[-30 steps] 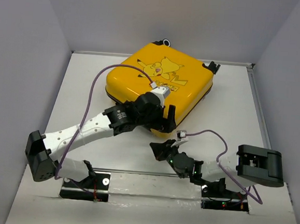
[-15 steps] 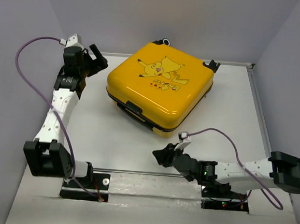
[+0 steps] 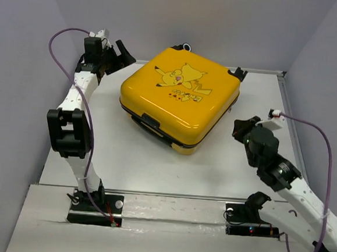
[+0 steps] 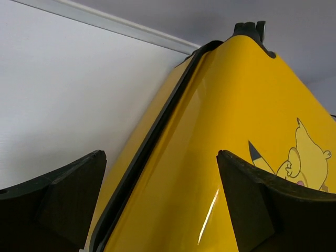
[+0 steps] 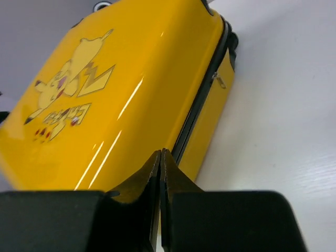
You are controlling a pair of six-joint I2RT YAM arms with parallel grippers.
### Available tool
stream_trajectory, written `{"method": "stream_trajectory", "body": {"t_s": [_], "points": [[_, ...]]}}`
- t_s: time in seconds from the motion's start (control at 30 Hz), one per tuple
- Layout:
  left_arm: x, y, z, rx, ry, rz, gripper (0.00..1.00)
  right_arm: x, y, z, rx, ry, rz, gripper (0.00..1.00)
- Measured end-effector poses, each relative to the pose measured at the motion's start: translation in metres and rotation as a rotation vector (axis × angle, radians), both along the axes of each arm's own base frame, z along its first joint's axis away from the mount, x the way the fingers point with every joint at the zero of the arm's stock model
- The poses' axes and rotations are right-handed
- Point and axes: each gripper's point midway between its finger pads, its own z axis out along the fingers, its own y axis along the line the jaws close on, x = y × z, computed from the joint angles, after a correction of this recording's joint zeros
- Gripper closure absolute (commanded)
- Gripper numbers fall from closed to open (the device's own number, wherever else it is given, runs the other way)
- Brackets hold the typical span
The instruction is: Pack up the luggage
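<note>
the shut luggage [image 3: 179,100] lies flat at the far middle of a white table [image 3: 125,157] with grey walls [image 3: 194,23]. the left gripper [image 3: 122,55] is spread by its far-left corner; the right gripper [image 3: 240,129], pressed together, is near its right side.

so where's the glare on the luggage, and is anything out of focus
Left wrist: one thin white streak on the luggage shell, edges sharp, the near fingers dark and soft. Right wrist: several streaks across the lid, and the part of the shell nearest the lens blurs. Top external: soft, even light, no strong glare, only a faint shadow under the luggage.
</note>
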Motion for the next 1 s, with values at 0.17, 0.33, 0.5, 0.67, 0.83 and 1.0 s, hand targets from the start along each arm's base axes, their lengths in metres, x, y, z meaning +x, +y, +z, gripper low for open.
{"method": "stream_trajectory", "body": {"t_s": [0.17, 0.33, 0.5, 0.67, 0.83, 1.0], "points": [[0.026, 0.008, -0.004, 0.016, 0.007, 0.047, 0.01, 0.076, -0.069, -0.050, -0.139, 0.200, -0.190, 0.93], [0.070, 0.018, -0.029, 0.041, 0.048, 0.102, 0.01, 0.109, -0.088, -0.120, -0.155, 0.418, -0.143, 0.93], [0.079, 0.012, -0.095, 0.075, 0.183, 0.117, 0.01, 0.146, -0.061, -0.142, -0.120, 0.470, -0.002, 0.93], [0.059, -0.024, -0.149, 0.096, 0.271, 0.092, 0.01, 0.173, -0.030, -0.146, -0.053, 0.444, 0.135, 0.93], [0.033, -0.021, -0.167, 0.054, 0.280, 0.151, 0.01, 0.182, -0.023, -0.166, -0.015, 0.476, 0.195, 0.93], [-0.015, -0.006, -0.158, 0.062, 0.268, 0.243, 0.01, 0.206, -0.016, -0.169, -0.035, 0.482, 0.242, 0.93]]}}
